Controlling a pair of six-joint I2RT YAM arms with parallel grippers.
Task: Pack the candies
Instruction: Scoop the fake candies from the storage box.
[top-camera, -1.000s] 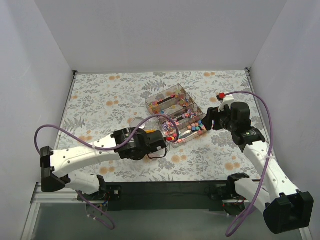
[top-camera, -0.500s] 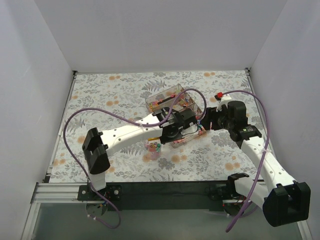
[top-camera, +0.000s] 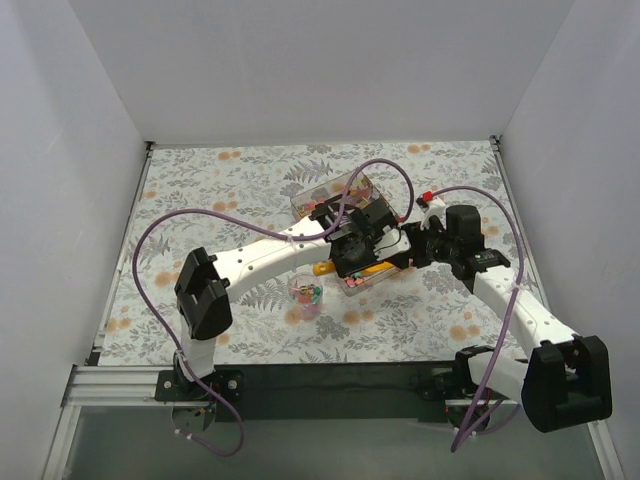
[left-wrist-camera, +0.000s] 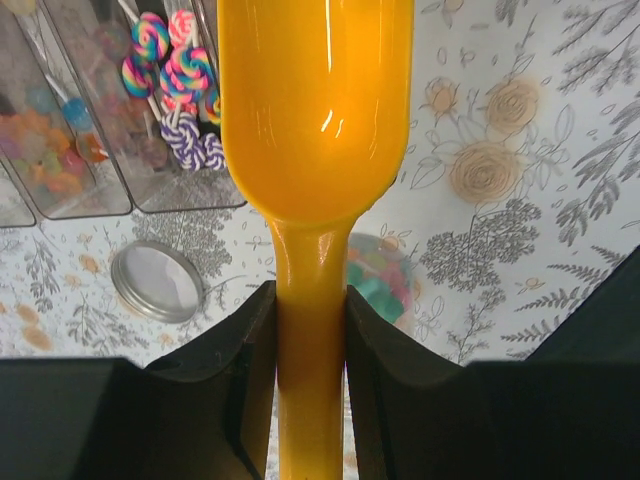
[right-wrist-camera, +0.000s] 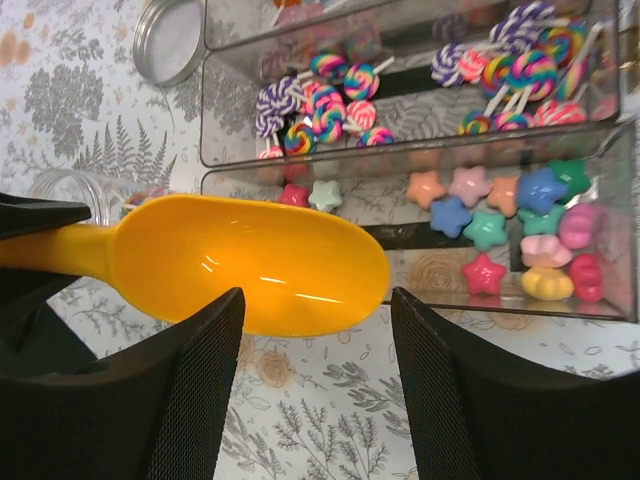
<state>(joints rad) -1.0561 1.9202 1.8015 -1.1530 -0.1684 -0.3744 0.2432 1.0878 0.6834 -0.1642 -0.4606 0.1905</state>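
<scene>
My left gripper (top-camera: 347, 262) (left-wrist-camera: 310, 330) is shut on the handle of an orange scoop (top-camera: 372, 270) (left-wrist-camera: 315, 110) (right-wrist-camera: 250, 265). The scoop's bowl is empty and hangs by the front edge of a clear organizer box (top-camera: 322, 195) (right-wrist-camera: 625, 180). Star and shell candies (right-wrist-camera: 500, 215) fill its nearest compartment, and lollipops (right-wrist-camera: 320, 100) (left-wrist-camera: 170, 70) the one behind. A small glass jar (top-camera: 305, 296) (left-wrist-camera: 385, 285) (right-wrist-camera: 70, 190) holds a few candies (top-camera: 311, 293). My right gripper (top-camera: 405, 250) (right-wrist-camera: 315, 300) is open, its fingers either side of the scoop bowl, which lies beyond them.
A round metal jar lid (left-wrist-camera: 155, 282) (right-wrist-camera: 170, 35) lies on the flowered tablecloth (top-camera: 200, 190) beside the box. The left arm reaches across the table's middle to the box. White walls close in the left, back and right sides.
The left arm has swung from the table's front left across and down to the box, carrying the scoop and uncovering the jar. The right gripper has shifted a little left.
</scene>
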